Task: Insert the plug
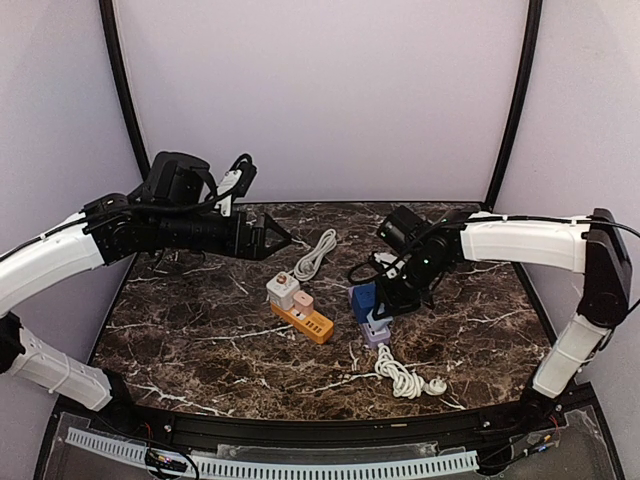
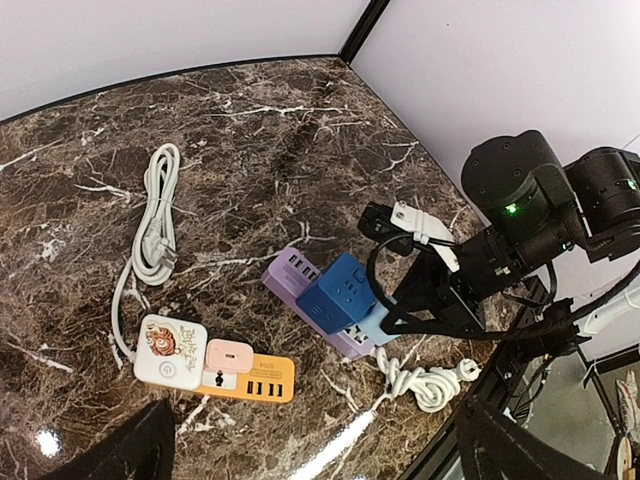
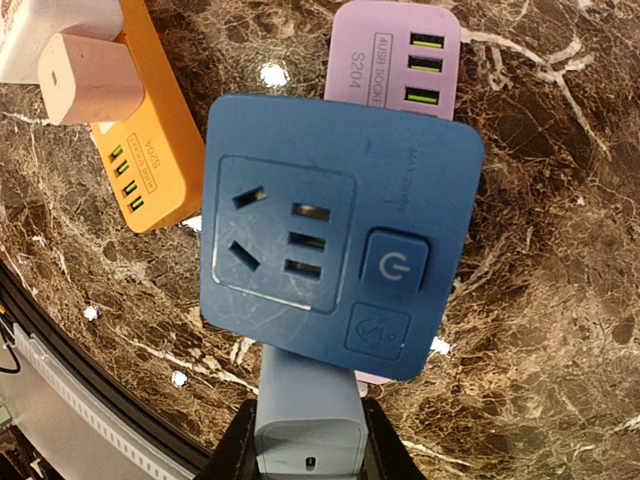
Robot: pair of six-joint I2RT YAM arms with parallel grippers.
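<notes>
The dark marble table, glossy and white-veined, carries the blue cube socket, my landmark. My left gripper hangs well left of the cube, its fingers spread wide on nothing. Just left of the cube lies a flat orange power strip. Under it lies a lilac strip printed "4USB" and "S204". The cube is matt plastic with rounded corners and a power-symbol button. My right gripper is clamped on the pale blue plug, which butts against the cube's side; I cannot tell whether it is seated. A pink charger stands in the orange strip.
</notes>
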